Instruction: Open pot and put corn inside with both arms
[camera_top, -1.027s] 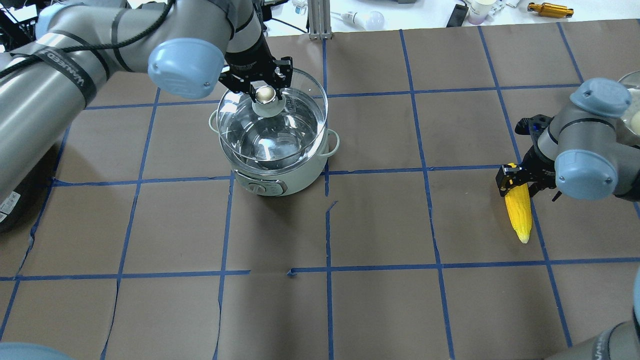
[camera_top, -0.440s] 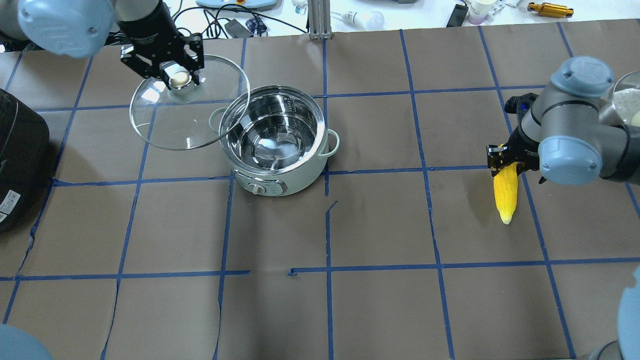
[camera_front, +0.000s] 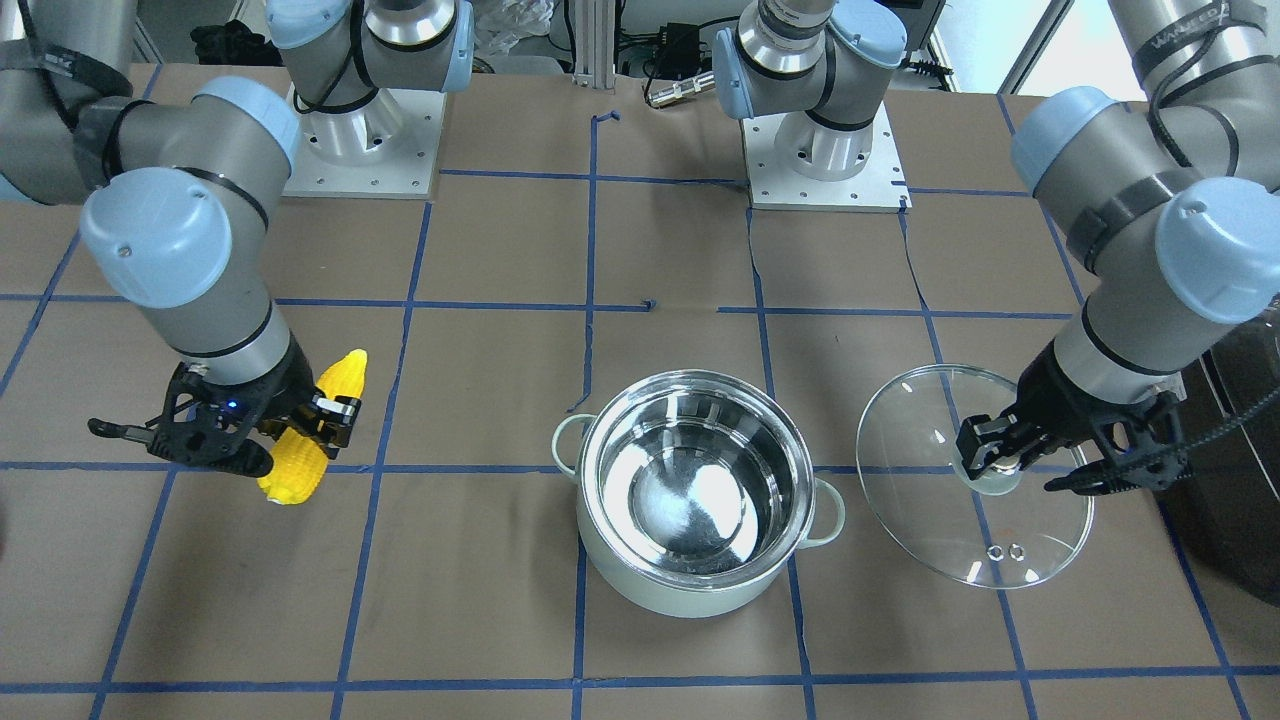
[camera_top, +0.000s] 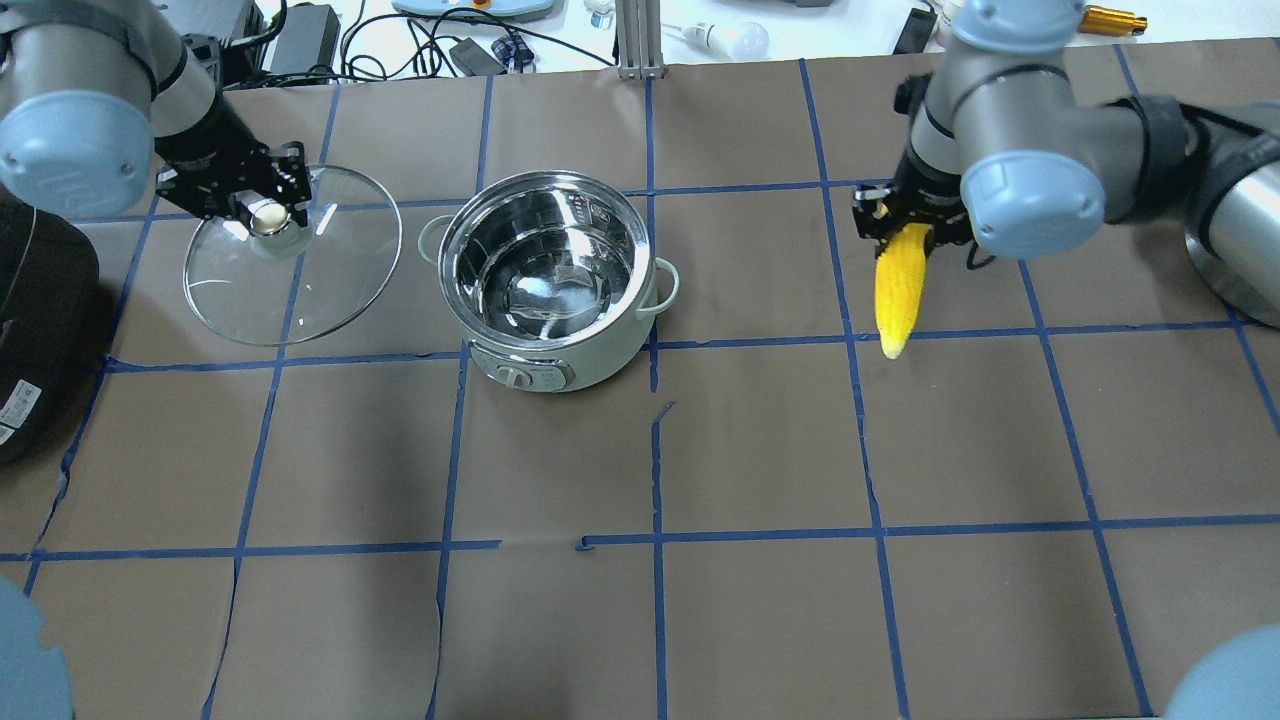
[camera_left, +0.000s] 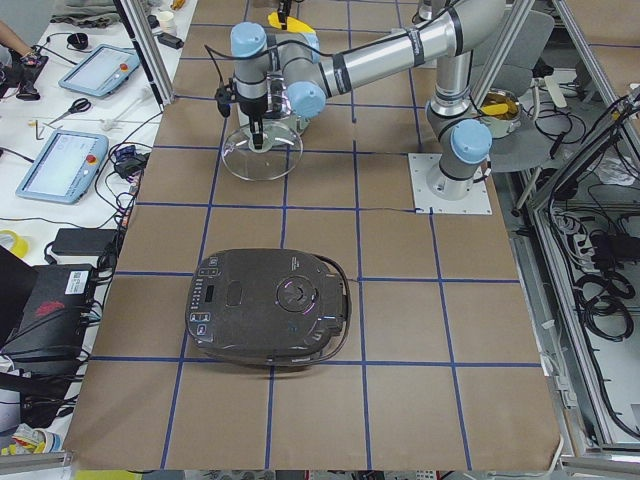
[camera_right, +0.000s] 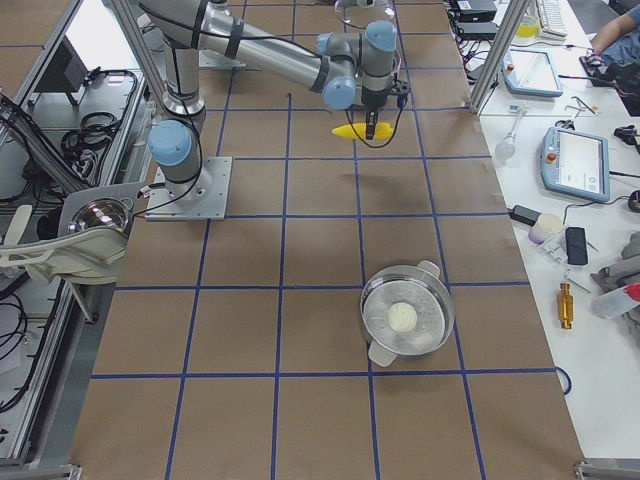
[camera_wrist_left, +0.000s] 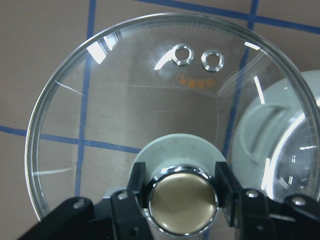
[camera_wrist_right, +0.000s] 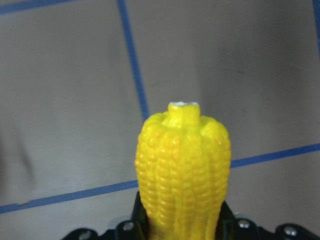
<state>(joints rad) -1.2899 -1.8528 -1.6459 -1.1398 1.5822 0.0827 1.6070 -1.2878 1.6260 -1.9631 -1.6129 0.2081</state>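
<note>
The mint-green pot (camera_top: 590, 365) stands open on the table, its steel interior empty; it also shows in the front view (camera_front: 690, 595). My left gripper (camera_top: 265, 215) is shut on the brass knob (camera_wrist_left: 183, 200) of the glass lid (camera_top: 300, 290) and holds it tilted to the left of the pot, clear of the rim. In the front view the lid (camera_front: 960, 540) hangs under the left gripper (camera_front: 990, 465). My right gripper (camera_top: 905, 225) is shut on the thick end of the yellow corn (camera_top: 897, 290), held in the air to the right of the pot, tip towards me. The corn fills the right wrist view (camera_wrist_right: 182, 165).
A large black appliance (camera_left: 270, 305) sits at the table's left end, beyond the lid (camera_top: 40, 330). A steel pan with a white ball in it (camera_right: 405, 315) stands at the right end. Cables and tools lie on the white bench past the far edge.
My left gripper has lifted the lid off the pot and carried it left, leaving the pot open. My right gripper has carried the corn up and leftward, closer to the pot.
</note>
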